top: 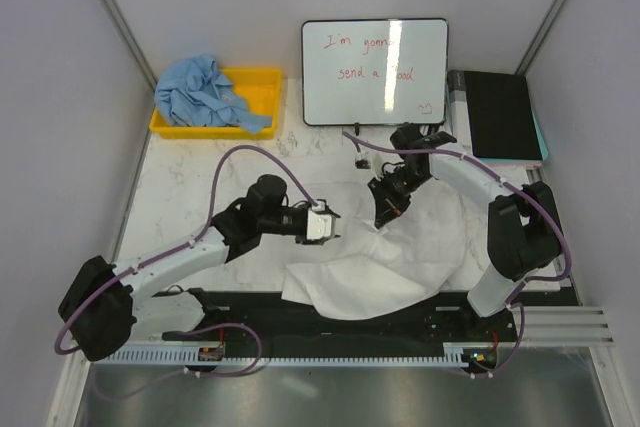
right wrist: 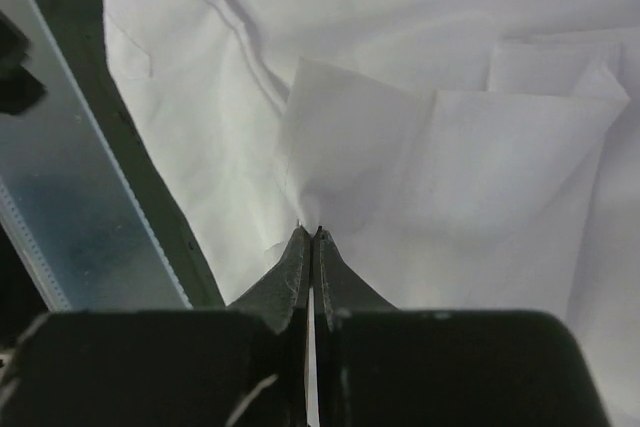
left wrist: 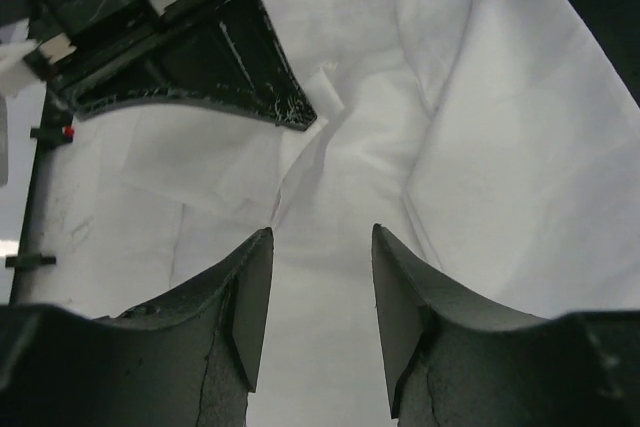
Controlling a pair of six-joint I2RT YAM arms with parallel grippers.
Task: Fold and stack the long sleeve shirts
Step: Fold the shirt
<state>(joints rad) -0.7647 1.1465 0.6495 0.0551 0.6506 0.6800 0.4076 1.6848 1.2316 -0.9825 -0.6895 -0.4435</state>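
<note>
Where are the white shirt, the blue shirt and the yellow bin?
white shirt (top: 400,257), top external view, middle of the spread cloth
blue shirt (top: 200,92), top external view, middle of the crumpled heap
yellow bin (top: 255,87), top external view, bare right end

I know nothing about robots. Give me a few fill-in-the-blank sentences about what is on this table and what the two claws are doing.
The blue shirt lies crumpled in the bin, whose colour is ____.
The right gripper pinches a fold of the white shirt, so its jaws are ____.
The left gripper hovers over that shirt, its jaws ____.
Missing words: yellow, shut, open.
</note>
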